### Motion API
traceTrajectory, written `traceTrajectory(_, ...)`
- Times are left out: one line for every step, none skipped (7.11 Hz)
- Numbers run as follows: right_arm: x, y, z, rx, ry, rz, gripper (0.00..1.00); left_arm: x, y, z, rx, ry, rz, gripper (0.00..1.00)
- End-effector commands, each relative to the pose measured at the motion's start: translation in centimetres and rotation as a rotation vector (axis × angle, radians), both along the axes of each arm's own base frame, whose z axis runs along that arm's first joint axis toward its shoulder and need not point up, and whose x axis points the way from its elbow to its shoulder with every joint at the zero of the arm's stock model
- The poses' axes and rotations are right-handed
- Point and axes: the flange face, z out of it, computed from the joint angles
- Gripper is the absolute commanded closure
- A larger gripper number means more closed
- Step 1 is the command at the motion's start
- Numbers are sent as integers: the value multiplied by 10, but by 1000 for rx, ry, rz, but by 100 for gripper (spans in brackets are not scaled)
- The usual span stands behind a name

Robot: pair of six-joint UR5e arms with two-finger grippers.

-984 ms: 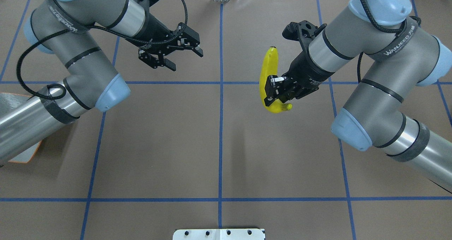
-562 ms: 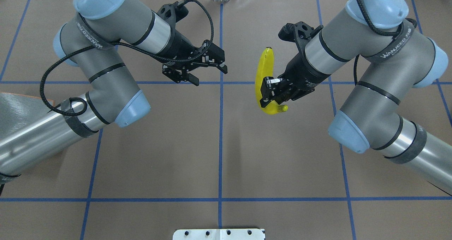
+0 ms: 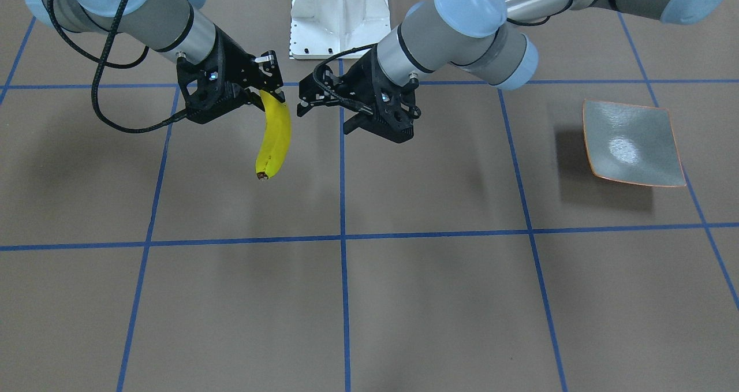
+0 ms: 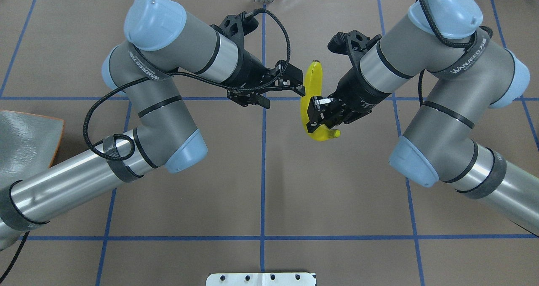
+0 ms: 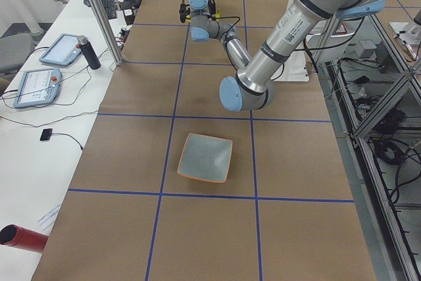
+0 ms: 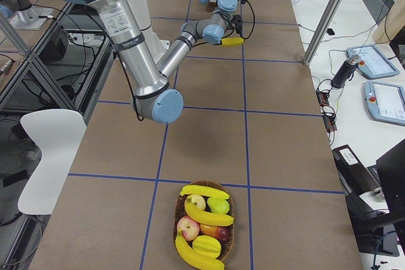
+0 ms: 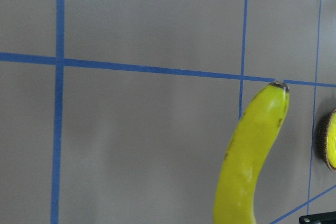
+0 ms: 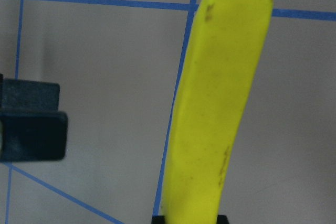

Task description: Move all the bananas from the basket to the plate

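Brown paper covers the table (image 4: 189, 193), ruled into large squares by blue tape (image 4: 262, 172). Seen from overhead, the right gripper (image 4: 312, 119) sits just past the centre crossing of the tape, toward 3 o'clock, its jaws pinching a banana (image 4: 311, 81) near the stem end. That banana hangs in the air above the paper. Its dark tip points to 12 o'clock and its stem pokes out of the claw toward 5 o'clock.

The left gripper (image 4: 285, 99) reaches in from 9 o'clock over the same crossing, its jaws spread wide and holding nothing. One of its fingers (image 8: 31, 129) lies just beside the banana's curved back, and the right wrist view shows a gap between them.

The plate (image 3: 629, 144) lies flat on the table, well apart from both claws, at 9 o'clock at the overhead view's edge. At the table's opposite end, at 6 o'clock in the right-side view, the basket (image 6: 230, 239) stands on the paper with more bananas (image 6: 209, 215) lying among apples (image 6: 188, 227). The left wrist view shows the held banana's tip, with the basket's rim beyond it at 3 o'clock.
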Motion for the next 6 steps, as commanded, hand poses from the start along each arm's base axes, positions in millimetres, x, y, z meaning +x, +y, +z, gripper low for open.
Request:
traceTrajectory(1,2,-2,-8,-6,-7,100,23,8,-11,33,40,-50,0)
traceTrajectory(3,3,-4,-8,-13,-14,100,28,7,-11,35,49,-61,0)
traceTrajectory(7,7,-8,-21,-22,-15,100,31,5,-10,32,44,-61,0)
traceTrajectory(9,8,-10,-27,-24,-11,100,32,3,-9,30,41,-67,0)
traceTrajectory(9,8,-10,-27,-24,-11,100,35,1,-11,29,40,-70,0)
traceTrajectory(8,8,-9,-30,-23,-12,100,37,-1,-13,27,38,-71,0)
